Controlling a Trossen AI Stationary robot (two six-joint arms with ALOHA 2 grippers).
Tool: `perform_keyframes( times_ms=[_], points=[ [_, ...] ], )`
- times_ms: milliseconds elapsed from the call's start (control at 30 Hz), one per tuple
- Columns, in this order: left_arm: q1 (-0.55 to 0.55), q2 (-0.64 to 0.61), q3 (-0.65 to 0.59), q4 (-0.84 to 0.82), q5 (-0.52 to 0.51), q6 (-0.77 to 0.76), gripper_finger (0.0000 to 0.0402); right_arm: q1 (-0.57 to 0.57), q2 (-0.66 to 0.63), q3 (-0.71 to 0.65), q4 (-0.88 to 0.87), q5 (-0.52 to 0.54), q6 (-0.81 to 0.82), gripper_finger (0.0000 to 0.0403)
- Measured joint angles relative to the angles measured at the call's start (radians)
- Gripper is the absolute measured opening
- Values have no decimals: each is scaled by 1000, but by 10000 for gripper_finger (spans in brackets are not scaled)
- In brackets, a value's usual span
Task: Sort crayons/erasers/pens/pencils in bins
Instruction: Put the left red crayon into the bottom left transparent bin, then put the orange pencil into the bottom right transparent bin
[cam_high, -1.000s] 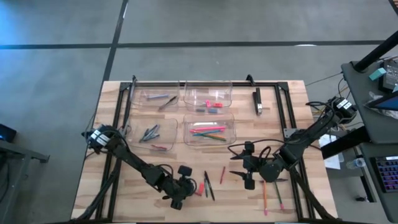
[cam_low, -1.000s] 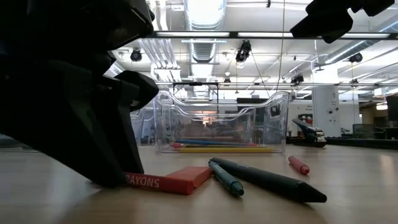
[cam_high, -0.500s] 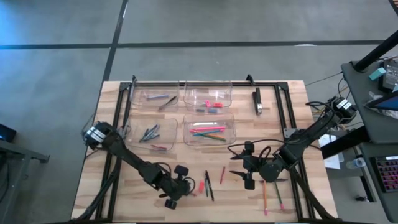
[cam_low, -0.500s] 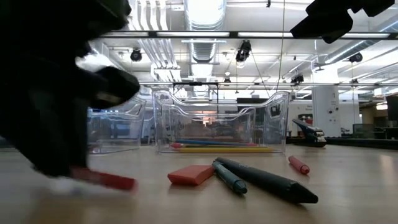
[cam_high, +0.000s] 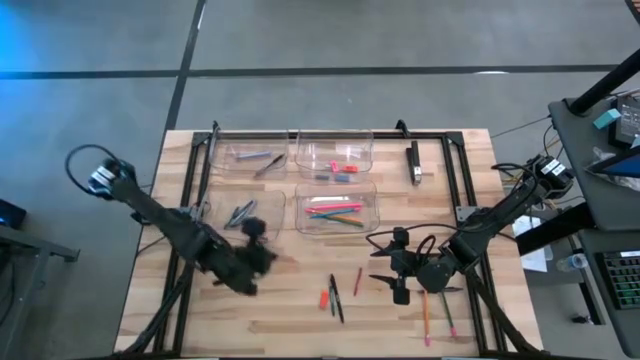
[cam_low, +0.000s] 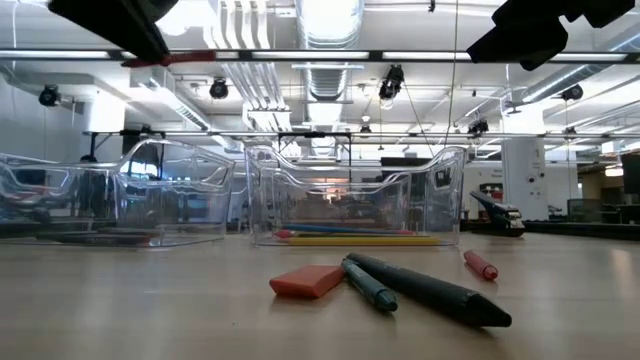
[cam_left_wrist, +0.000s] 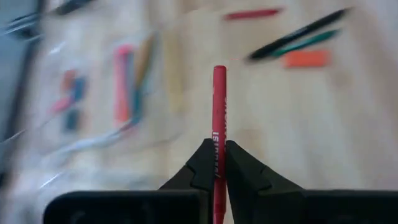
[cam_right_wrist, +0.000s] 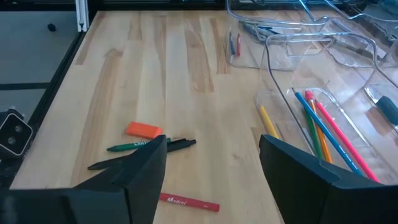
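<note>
Pale wood worktop (cam_high: 300, 310) on grey concrete floor (cam_high: 350, 40). Four bins (cam_high: 335, 208). Left gripper (cam_left_wrist: 217, 163) fingers clamped on a red crayon (cam_left_wrist: 218, 118); right gripper (cam_high: 385, 267) fingers apart.

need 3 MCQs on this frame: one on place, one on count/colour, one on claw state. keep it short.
1. Where is the orange eraser?
A. in a bin
B. on the bare table beside two dark pens
C. in the right claw

2. How many clear bins are on the table?
A. two
B. three
C. four

3. What is the left claw doing?
A. shut on a red crayon
B. open over the eraser
C. shut on a green pencil

Answers:
1 B: the low view shows it lying on the wood next to the pens.
2 C: the high view shows four tubs in a two-by-two block.
3 A: the left wrist view shows the red crayon pinched between the closed fingers, while the right claw hangs open, holding nothing.
</note>
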Motion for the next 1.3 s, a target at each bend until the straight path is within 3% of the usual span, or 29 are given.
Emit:
perform_keyframes(
  times_ms=[100, 300, 467, 633, 833, 1000, 1133, 1300],
  points=[
    [36, -107, -41, -118, -58, -74, 5, 0, 0, -1, 0, 0, 0, 247],
    [148, -245, -202, -163, -46, -173, 4, 0, 0, -1, 0, 0, 0, 247],
    [208, -293, -303, -149, -17, -226, 12, 0, 0, -1, 0, 0, 0, 247],
    [222, -299, -330, -145, -8, -266, 24, 0, 0, -2, 0, 0, 0, 247],
    [223, -299, -328, -134, 0, -297, 83, 0, 0, -3, 0, 0, 0, 247],
    [223, -304, -308, -104, -59, -310, 148, 0, 0, -3, -8, -13, 1, 247],
    [223, -311, -290, 98, -93, -291, 171, 2, -2, -3, -15, -87, 49, 247],
    [199, -270, -346, 651, -98, -39, 172, 16, -5, 27, -124, -169, 139, 247]
  ],
)
